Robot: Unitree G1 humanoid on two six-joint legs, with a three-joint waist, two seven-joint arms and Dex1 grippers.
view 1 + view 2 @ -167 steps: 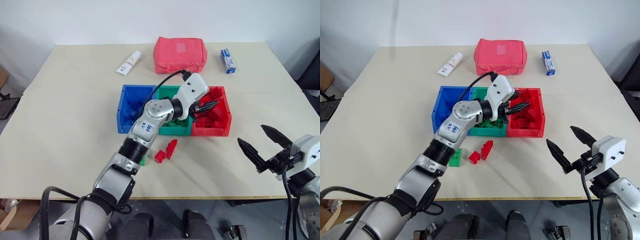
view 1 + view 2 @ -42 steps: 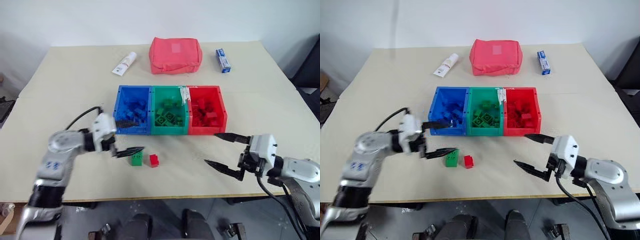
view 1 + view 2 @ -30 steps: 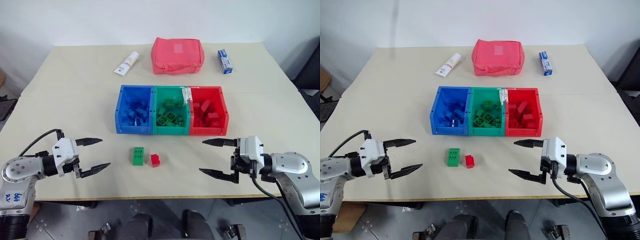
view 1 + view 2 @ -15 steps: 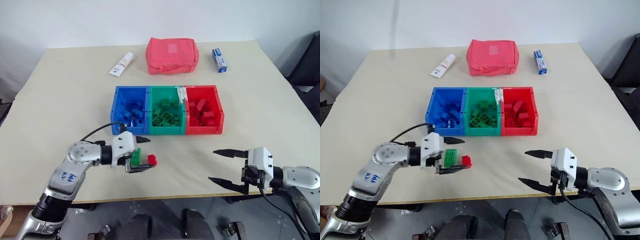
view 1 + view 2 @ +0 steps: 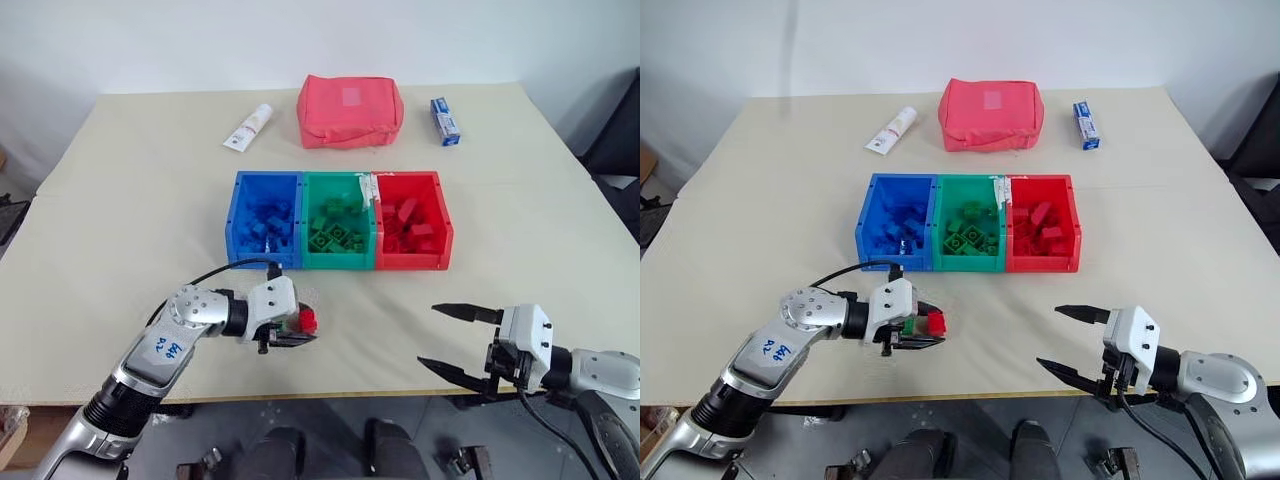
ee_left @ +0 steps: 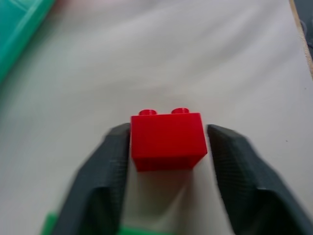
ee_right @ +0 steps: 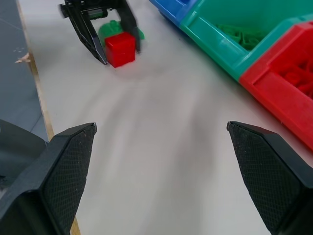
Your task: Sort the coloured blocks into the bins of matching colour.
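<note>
Left wrist view shows the small red block [image 6: 167, 140] sitting squarely between the two black fingers [image 6: 100, 181] of the left gripper [image 6: 167, 147], which have closed in against its two side faces; its studs point up and its long axis runs across the gap, from one finger to the other. I judge this a grip on the block, though it rests on the table [image 5: 130, 230] and has not been lifted. The green block [image 5: 906, 324] lies just behind it, on the wrist side of the fingers, separated from the red one by a strip of table.

From the head, the left arm reaches in low from the near left, its gripper pointing right and slightly down over the near middle of the table. The red bin [image 5: 440, 262] lies farther away and to the right, at the right end of the joined row, beside the green bin [image 5: 339, 263] and blue bin [image 5: 236, 240]. The carry would therefore run away and rightward.

The right gripper [image 5: 462, 340] hangs at the near right edge, jaws wide apart and empty, well apart from both blocks
</note>
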